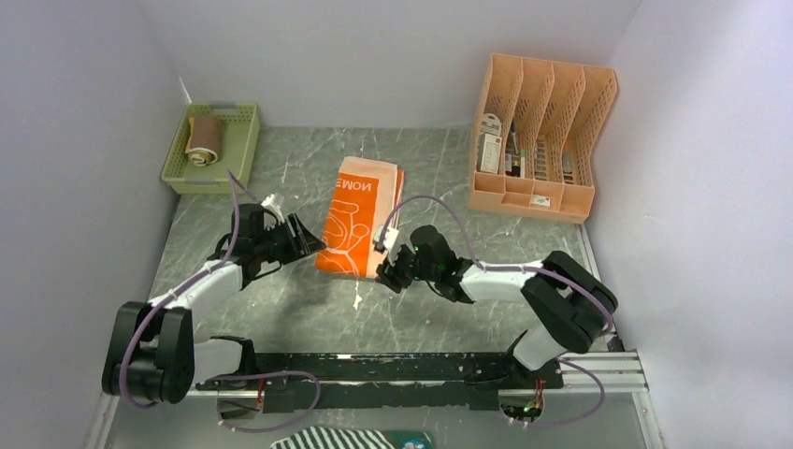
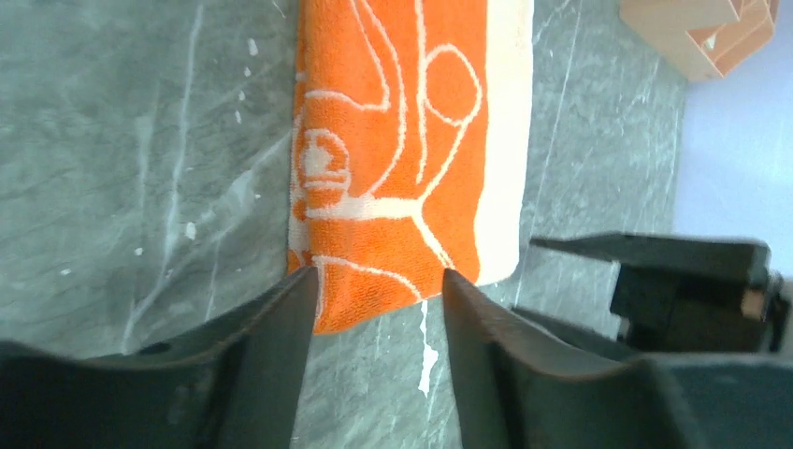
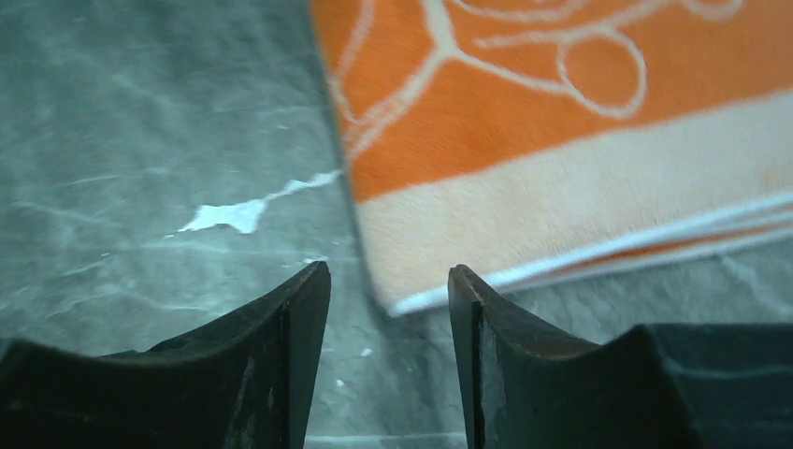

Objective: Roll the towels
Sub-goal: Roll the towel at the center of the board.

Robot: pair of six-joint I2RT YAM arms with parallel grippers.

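Note:
An orange towel point(image 1: 358, 213) with white cartoon lines and a peach edge lies folded flat on the table's middle. At its near left corner is my left gripper point(image 1: 301, 239), open. In the left wrist view the towel point(image 2: 393, 140) ends between the spread fingertips of that gripper point(image 2: 379, 281), with nothing pinched. By the near right corner my right gripper point(image 1: 391, 266) is open too. The right wrist view has the towel's point(image 3: 561, 122) peach corner just past that gripper's point(image 3: 388, 279) tips. A tan towel point(image 1: 203, 140) lies rolled in the basket.
A pale green basket point(image 1: 236, 148) stands at the back left. A peach desk organizer point(image 1: 540, 192) holding small items stands at the back right. Grey walls close in the marbled table point(image 1: 281, 309). My right gripper point(image 2: 692, 281) shows in the left wrist view.

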